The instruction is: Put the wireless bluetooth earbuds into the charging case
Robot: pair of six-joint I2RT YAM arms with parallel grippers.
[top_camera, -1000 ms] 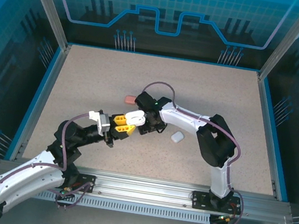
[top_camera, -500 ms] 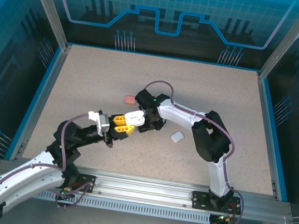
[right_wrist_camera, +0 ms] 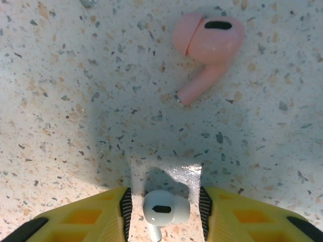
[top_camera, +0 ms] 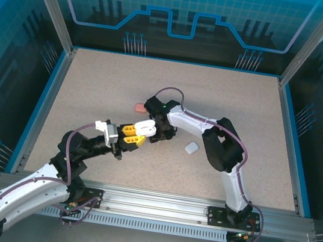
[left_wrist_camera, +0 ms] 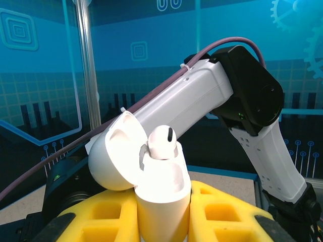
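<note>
We see the left gripper (left_wrist_camera: 164,214) clamped on an open white charging case (left_wrist_camera: 161,186), a seated white earbud (left_wrist_camera: 161,143) rising above its fingers. The right gripper (right_wrist_camera: 164,201) has its jaws narrowly apart around a loose white earbud (right_wrist_camera: 165,209) on the table (right_wrist_camera: 60,101), not touching it. A salmon earbud (right_wrist_camera: 207,43) lies just beyond the fingertips

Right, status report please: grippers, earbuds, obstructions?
Left gripper shut on open charging case, seated earbud inside. Right gripper open, straddling loose white earbud on table. Pink earbud beyond, not in the way.
</note>
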